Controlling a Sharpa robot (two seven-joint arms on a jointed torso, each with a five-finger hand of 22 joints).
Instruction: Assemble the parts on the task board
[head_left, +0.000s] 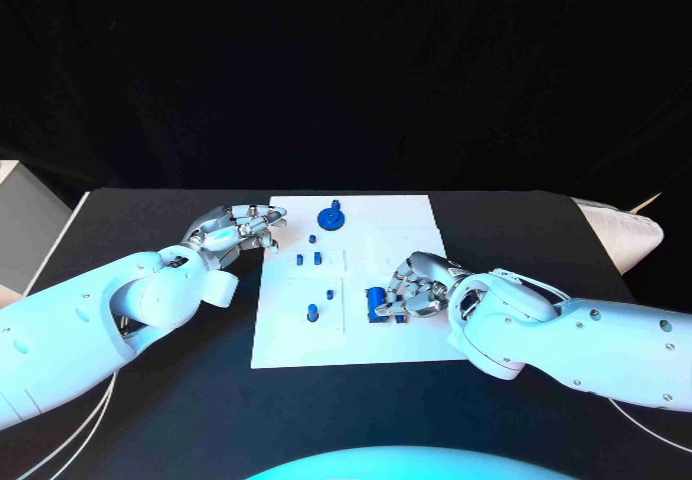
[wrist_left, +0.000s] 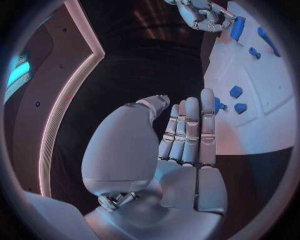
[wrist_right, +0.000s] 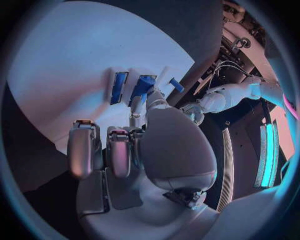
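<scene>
Head view: task board (head_left: 389, 345) sits mid-bench, white plate square to the robot on the black bench (head_left: 159, 420). Progress looks partial. A round blue part with a stem (head_left: 332, 217) stands near the board's far edge, a small peg (head_left: 312, 240) just beside it, a pair of pegs (head_left: 309, 259) in the next panel toward the robot, and two more (head_left: 320, 305) in the panel nearest the robot's left side. Whether each is fully seated cannot be judged from this height.

Right robot hand (head_left: 411, 288) is down on the board's right half, fingers curled round a blue block (head_left: 376, 299). Right wrist view shows that blue piece (wrist_right: 142, 86) pinched at the fingertips (wrist_right: 145, 102), next to a blue slotted bar (wrist_right: 119, 87) already lying on the board. So this part is in hand and probably at the insert stage, not yet released.

Left robot hand (head_left: 231, 231) hovers at the board's left edge, holding nothing; left wrist view shows its fingers (wrist_left: 187, 130) straight and side by side, thumb off to one side.

Surround: black curtain behind, a pale box (head_left: 29, 235) at the bench's left end, a white object (head_left: 627, 235) off the right end.
</scene>
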